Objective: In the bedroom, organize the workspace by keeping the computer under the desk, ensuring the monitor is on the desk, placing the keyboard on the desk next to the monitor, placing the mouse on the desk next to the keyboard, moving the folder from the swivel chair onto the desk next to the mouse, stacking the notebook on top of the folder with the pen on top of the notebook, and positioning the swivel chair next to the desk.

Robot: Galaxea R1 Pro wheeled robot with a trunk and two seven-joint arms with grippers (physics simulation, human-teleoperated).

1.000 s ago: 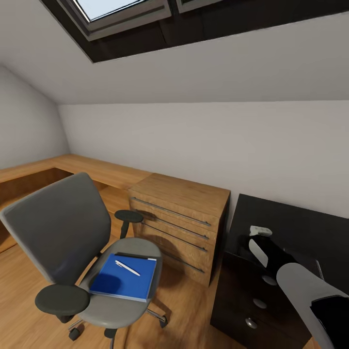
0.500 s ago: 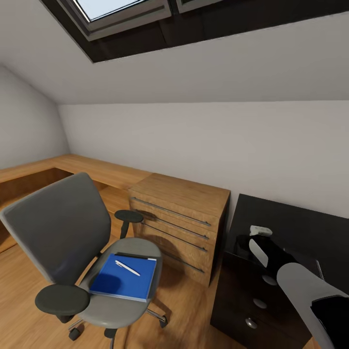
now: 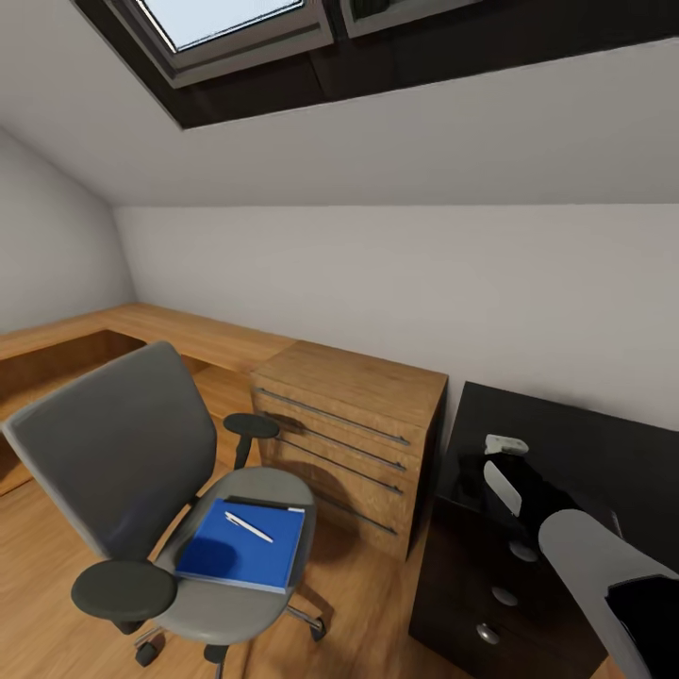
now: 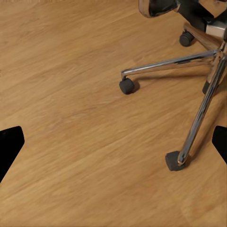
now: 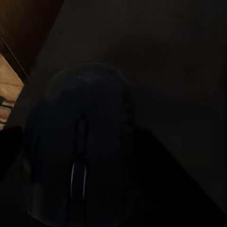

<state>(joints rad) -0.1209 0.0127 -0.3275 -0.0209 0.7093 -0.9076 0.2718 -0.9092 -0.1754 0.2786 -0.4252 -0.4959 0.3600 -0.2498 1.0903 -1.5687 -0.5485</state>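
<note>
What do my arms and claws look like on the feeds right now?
In the head view the right arm has a smooth pale grey shell near the camera, then a black forearm with a white panel and a small white piece at the wrist. In the left wrist view the left claw's fingertips are plain black wedges. No cables or markings show.

White sloped walls, a skylight (image 3: 236, 19), wood floor (image 4: 71, 94), wooden drawer unit (image 3: 349, 424).

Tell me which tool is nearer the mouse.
Right. The right tool hangs just over the mouse on the black cabinet. The left tool faces the floor by the chair base, away from it.
</note>
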